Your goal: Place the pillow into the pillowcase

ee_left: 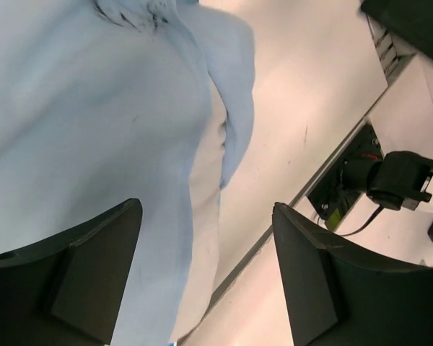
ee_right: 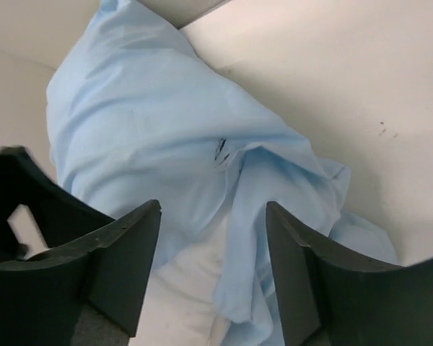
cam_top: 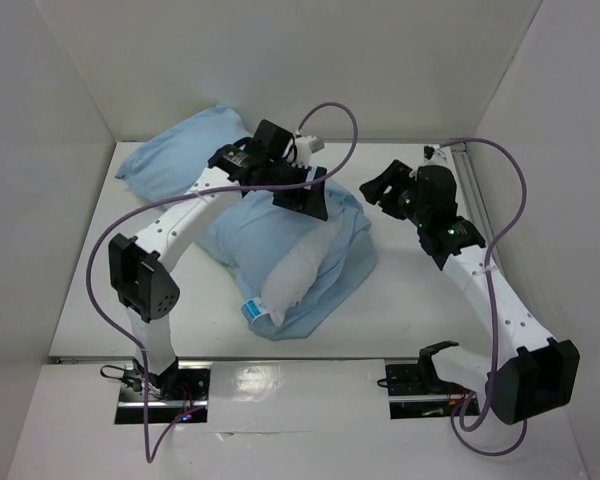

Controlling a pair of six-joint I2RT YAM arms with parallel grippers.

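Pillow centre frame on bench, half sheathed in pillowcase. Left jaws wide apart, empty, over its upper edge. Right jaws likewise agape and empty, just right of it. Blue-and-white label (lettering unreadable) at pillow's lower-left end.

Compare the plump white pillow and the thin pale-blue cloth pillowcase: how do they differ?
The white pillow is plump and stuffed; the pale-blue cloth pillowcase is thin and wrinkled. The pillow's labelled near end sticks out bare, while the pillowcase covers its far part. Both lie together on the table.
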